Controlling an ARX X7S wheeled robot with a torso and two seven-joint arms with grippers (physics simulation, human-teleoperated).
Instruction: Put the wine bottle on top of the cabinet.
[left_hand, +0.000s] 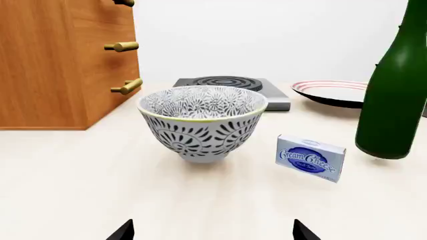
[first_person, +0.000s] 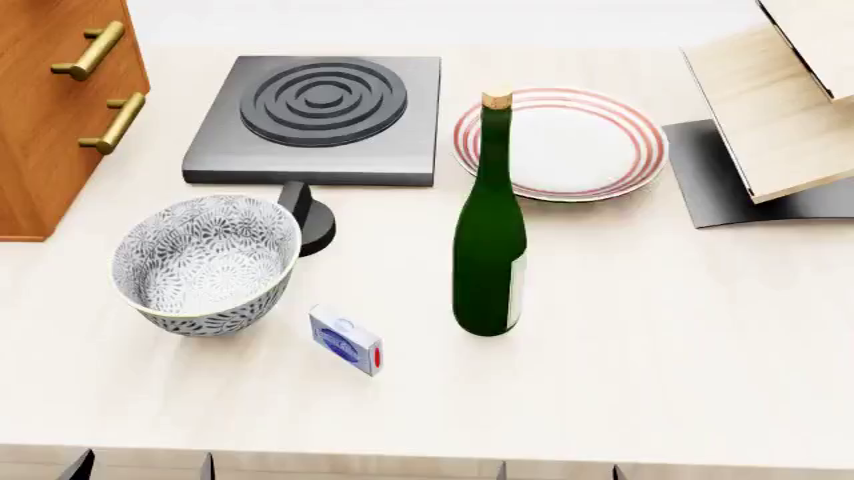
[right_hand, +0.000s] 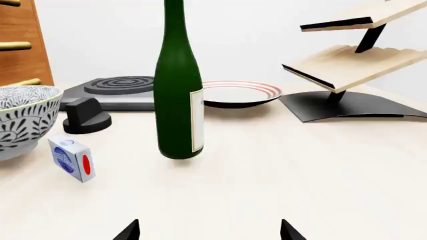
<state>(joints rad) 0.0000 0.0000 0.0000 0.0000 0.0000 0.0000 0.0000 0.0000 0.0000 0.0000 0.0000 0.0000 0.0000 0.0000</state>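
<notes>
Left gripper (left_hand: 210, 234) low over the table (first_person: 641, 360), fingertips spread wide, nothing between them. Ahead of it and off to its left, the cabinet (first_person: 47, 110), reddish-brown, brass handles (first_person: 88, 50) facing the counter. Straight ahead of the same claw, a patterned bowl (left_hand: 202, 121), upright; slightly nearer and to its right, a small cream cheese box (left_hand: 310, 156) standing on edge. Behind the bowl, a dark burner plate (first_person: 320, 115) with a black knob (right_hand: 85, 116).

Further right, the wine bottle (first_person: 490, 235), upright on the table, cork on, well apart from the cabinet. Directly ahead of the right gripper (right_hand: 208, 231), fingertips also parted and empty, clear of the glass. Beyond the bottle, a red-rimmed plate (first_person: 627, 165). Farthest right, a pale wooden rack (right_hand: 347, 60) on a dark base.
</notes>
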